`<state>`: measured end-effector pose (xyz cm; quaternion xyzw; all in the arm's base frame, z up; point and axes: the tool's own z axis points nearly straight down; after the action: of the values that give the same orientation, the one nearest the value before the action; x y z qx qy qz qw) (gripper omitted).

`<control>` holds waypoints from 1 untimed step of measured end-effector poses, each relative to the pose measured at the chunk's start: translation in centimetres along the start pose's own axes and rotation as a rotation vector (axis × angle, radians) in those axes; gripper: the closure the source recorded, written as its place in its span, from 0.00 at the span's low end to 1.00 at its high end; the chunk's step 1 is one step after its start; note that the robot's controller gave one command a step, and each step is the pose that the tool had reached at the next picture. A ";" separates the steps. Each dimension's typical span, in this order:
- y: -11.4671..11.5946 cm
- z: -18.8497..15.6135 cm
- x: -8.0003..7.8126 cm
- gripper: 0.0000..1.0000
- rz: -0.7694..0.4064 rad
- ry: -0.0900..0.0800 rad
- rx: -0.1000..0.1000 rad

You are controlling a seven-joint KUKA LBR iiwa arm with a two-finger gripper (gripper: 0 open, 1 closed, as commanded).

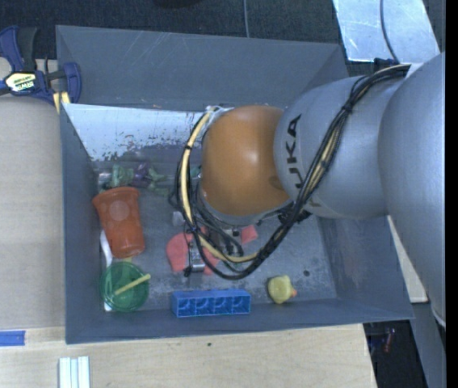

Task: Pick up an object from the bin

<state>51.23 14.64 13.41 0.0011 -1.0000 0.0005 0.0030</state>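
Your gripper (194,259) hangs low over a pink lump (177,253) at mid-floor of the bin (83,241); open or closed, you cannot tell; a blue brick (211,304) lies near; an orange cup (121,221) stands well apart.

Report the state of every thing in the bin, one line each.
Orange cup: on its side, at the bin's left.
Green round thing: near left corner, yellow stick across it.
Blue brick: flat, along the near wall.
Yellow lump: loose, near right, touching nothing.
Pink thing: mid-bin, partly covered by the claw.
Claw: low, at the pink thing.
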 end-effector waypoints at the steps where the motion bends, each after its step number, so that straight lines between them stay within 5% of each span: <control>1: 0.0 -0.4 -0.2 0.00 0.003 -0.008 -0.002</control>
<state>51.46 14.60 13.83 -0.0002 -1.0000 -0.0003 -0.0011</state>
